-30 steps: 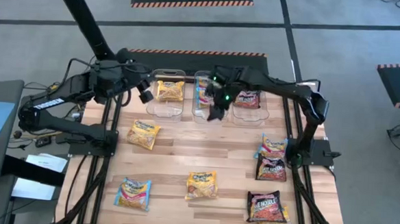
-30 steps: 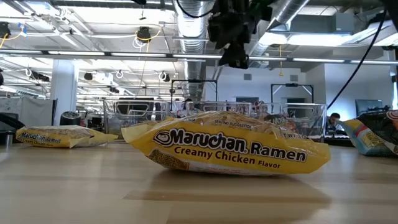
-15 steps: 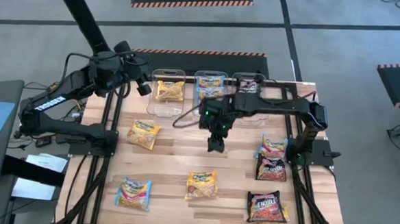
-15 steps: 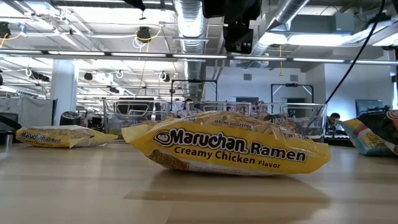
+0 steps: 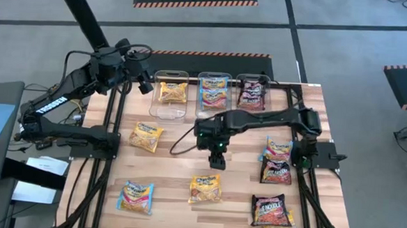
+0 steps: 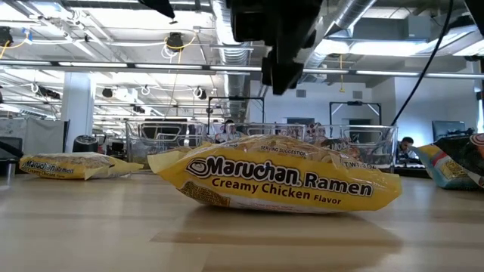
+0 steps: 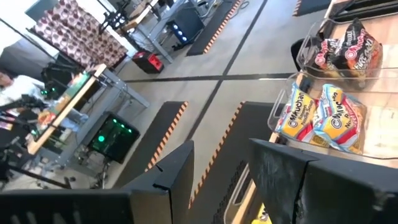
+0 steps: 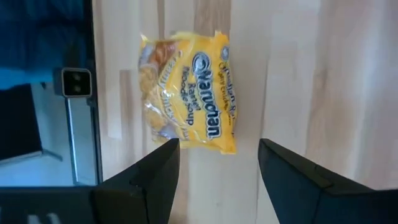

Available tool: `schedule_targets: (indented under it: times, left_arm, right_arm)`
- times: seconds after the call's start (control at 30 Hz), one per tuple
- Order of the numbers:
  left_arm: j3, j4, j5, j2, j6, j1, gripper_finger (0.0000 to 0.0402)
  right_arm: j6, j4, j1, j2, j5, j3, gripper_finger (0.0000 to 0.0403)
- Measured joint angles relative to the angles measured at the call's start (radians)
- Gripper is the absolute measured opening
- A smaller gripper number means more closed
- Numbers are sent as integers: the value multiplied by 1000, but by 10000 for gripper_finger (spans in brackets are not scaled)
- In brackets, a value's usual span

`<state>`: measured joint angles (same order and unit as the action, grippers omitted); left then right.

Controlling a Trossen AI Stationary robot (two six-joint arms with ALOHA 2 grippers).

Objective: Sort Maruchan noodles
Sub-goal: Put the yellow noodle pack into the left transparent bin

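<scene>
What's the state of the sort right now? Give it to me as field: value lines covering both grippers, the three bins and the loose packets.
right gripper: open, empty, above the yellow packet at mid-table
left gripper: open, empty, raised beside the left bin
left bin: yellow noodles
middle bin: light blue noodles
right bin: dark noodles
loose on table: yellow, blue and dark packets, not yet sorted
</scene>
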<state>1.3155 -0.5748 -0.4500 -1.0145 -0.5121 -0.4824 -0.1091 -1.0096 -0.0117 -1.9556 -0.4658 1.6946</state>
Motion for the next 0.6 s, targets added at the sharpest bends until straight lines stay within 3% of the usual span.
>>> schedule_targets:
  times: [0.6]
  left_arm:
    - [0,-94,0,0,64,1,141]
  right_arm:
    - [-15,73,-70,-143,0,1,240]
